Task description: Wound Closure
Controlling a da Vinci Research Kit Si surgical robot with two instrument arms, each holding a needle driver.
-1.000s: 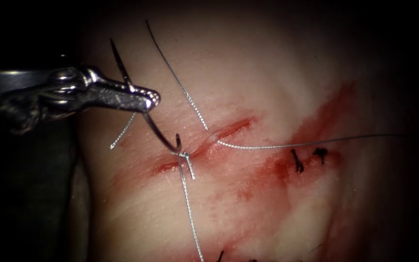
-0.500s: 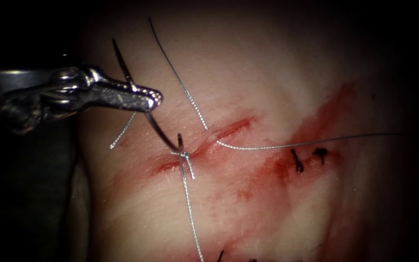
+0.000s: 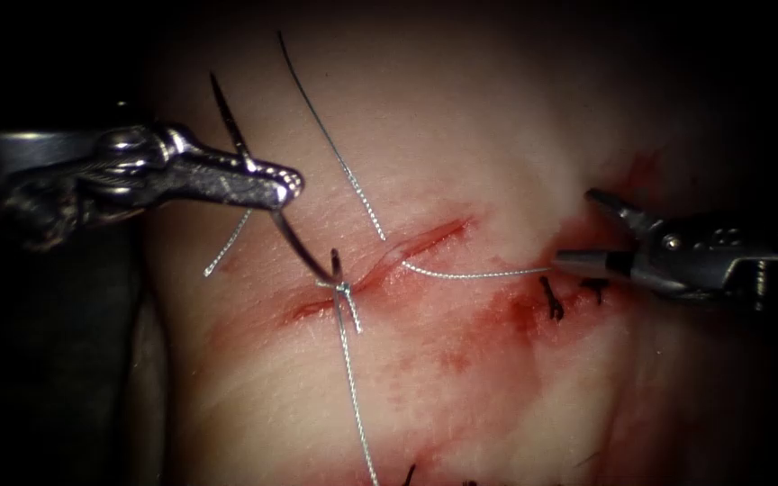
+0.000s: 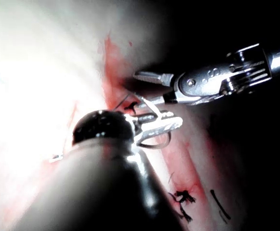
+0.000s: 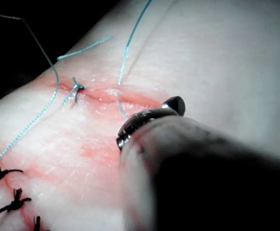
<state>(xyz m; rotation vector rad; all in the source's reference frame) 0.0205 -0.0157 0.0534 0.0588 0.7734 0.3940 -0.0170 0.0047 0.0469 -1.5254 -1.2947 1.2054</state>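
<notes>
The left end effector (image 3: pixel 276 184), entering from nine o'clock, is clamped on the needle (image 3: pixel 267 202) near mid-curve, its tip pointing up free in the air, its thread end hanging over the knot near the cut's (image 3: pixel 389 256) left end. The right end effector (image 3: pixel 578 229), new at three o'clock since a second ago, gapes wide, its lower jaw meeting the thread (image 3: pixel 470 274) running right from the cut.

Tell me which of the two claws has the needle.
The left claw, shut on the needle mid-curve, left of the cut. The right claw is open, holding nothing.
</notes>
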